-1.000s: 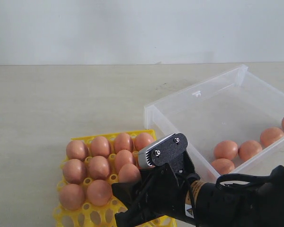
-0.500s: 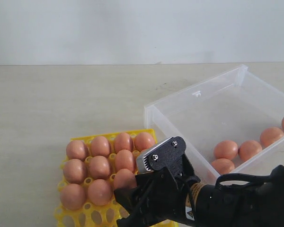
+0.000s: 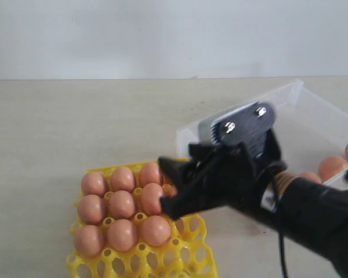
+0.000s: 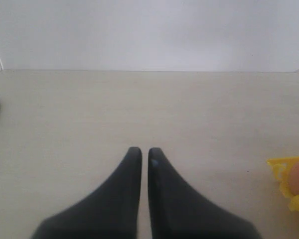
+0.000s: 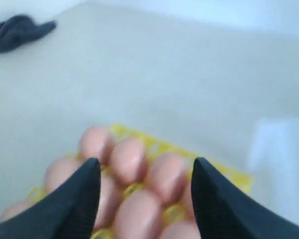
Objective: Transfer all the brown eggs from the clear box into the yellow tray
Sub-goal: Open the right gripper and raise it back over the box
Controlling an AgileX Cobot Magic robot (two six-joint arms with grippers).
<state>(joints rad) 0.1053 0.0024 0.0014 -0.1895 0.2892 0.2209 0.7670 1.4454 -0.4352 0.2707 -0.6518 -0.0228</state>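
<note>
The yellow tray (image 3: pixel 180 255) lies at the front left and holds several brown eggs (image 3: pixel 122 204), the nearest-right one at the tray's third row (image 3: pixel 156 230). My right gripper (image 3: pixel 167 188) hangs open just above the tray's right side, with nothing between its fingers. In the right wrist view the right gripper (image 5: pixel 145 164) stands wide over the brown eggs (image 5: pixel 127 159) in the yellow tray (image 5: pixel 234 177). The clear box (image 3: pixel 185 142) at the right holds more brown eggs (image 3: pixel 332 167); my arm hides part of it. My left gripper (image 4: pixel 144 152) is shut and empty over bare table, with the yellow tray's corner (image 4: pixel 281 169) beside it.
The tray's front cups (image 3: pixel 133 263) stand open. The dark shape (image 5: pixel 17 30) above the table to the left of the tray in the right wrist view is my left gripper. A pale wall rises behind the table.
My right gripper has risen from the tray and swung toward the clear box, jaws open. The egg it was lowering now sits in the tray's third row.
</note>
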